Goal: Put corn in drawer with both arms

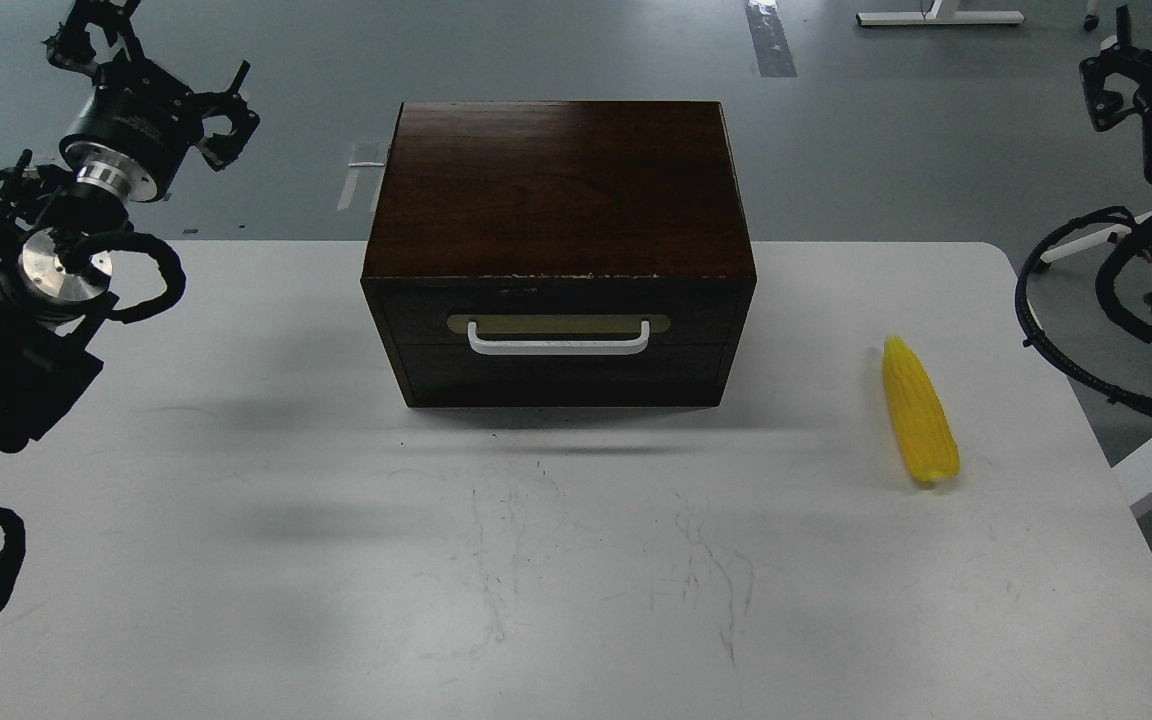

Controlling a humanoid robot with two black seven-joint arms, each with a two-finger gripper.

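The corn [919, 410] lies flat on the white table [236, 560], to the right of the cabinet, with its pointed tip facing away from me. The dark brown cabinet [556, 190] stands at the table's middle back. Its drawer [558, 355] is pushed in, and the white bar handle [558, 343] faces me. My left gripper [176, 95] is raised at the far left, well clear of the cabinet. My right gripper [1136, 70] is raised at the far right, above and beyond the corn. Both look small and dark, and neither holds anything that I can see.
The table's rounded right edge [1086, 400] runs close to the corn. Grey floor with tape marks [771, 40] lies behind the table. A white furniture leg [936, 17] shows at the top. Black cable loops [1076, 360] hang from my right arm.
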